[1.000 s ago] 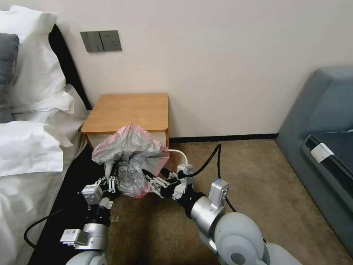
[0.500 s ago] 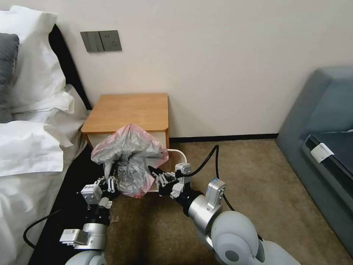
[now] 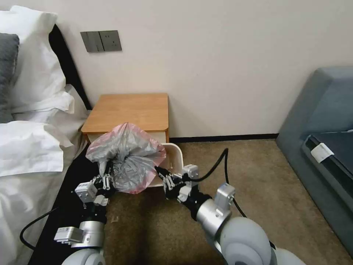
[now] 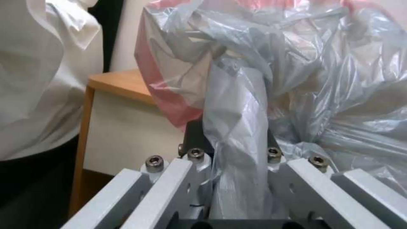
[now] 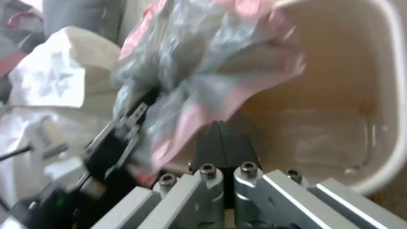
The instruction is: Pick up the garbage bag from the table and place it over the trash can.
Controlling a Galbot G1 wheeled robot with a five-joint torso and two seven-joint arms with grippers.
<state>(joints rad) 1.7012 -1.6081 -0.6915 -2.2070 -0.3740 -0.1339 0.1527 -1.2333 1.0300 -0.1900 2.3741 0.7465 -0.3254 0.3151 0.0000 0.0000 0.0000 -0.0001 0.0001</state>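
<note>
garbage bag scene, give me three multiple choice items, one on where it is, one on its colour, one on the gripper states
1. Where is the garbage bag?
A. flat on the table
B. held up in front of the table, beside the trash can
C. on the bed

2. What colour is it?
A. solid black
B. bright green
C. see-through grey with pink

3. How are the grippers?
A. left gripper shut on the bag, right gripper shut with nothing between its fingers
B. both open
C. right holds the bin

Answers: B, the bag hangs in front of the table; C, grey film with pink edges; A, plastic runs between the left fingers and the right fingers meet.
</note>
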